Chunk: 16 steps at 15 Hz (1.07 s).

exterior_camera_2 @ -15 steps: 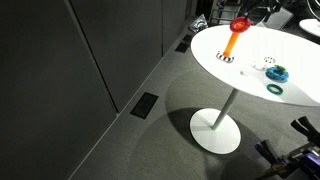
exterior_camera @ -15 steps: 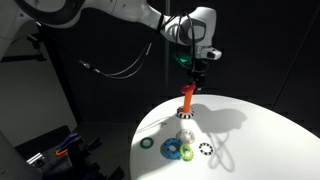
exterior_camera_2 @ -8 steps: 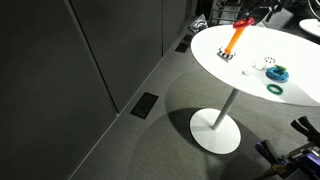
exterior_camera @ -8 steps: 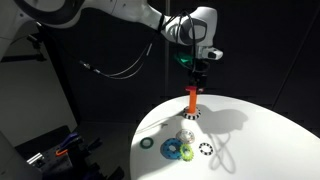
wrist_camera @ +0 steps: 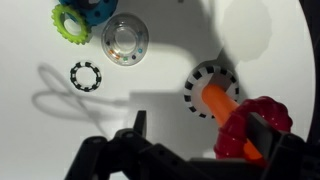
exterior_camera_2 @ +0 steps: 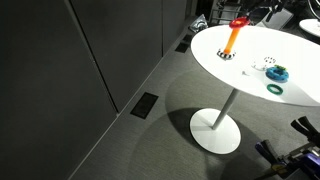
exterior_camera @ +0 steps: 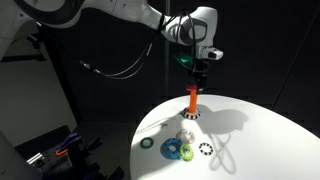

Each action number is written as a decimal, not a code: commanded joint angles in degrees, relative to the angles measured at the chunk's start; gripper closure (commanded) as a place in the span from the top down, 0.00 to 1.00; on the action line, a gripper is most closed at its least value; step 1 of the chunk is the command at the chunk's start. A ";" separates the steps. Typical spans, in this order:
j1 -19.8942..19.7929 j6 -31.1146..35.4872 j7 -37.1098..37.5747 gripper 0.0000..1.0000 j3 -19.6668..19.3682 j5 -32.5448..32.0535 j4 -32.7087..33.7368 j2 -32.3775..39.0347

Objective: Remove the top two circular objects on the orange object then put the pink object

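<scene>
My 2 fingers (wrist_camera: 137, 128) are spread, pinching nothing. By one of them the pink ring (wrist_camera: 256, 122) caps the orange peg (wrist_camera: 218, 100). It is probably light, stiff, slick plastic, best taken across its rim.

Dark room, harsh overhead glare on the white table (exterior_camera: 265, 140), hard-edged shadows, soft grainy frames.

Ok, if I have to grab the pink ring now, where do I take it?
By its outer rim, jaws across opposite edges, coming down from above in line with the peg. The pink ring sits at the top of the peg, apparently threaded on it, so the hole is filled.
</scene>
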 commanded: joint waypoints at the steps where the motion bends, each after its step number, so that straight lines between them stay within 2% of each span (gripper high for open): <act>1: -0.45 -0.35 1.21 1.00 -0.33 -0.91 1.39 0.40; 11: -1.58 -0.08 1.05 1.00 -0.83 -0.27 1.95 0.61; 16: -1.76 2.34 0.57 1.00 -0.21 0.47 2.10 0.46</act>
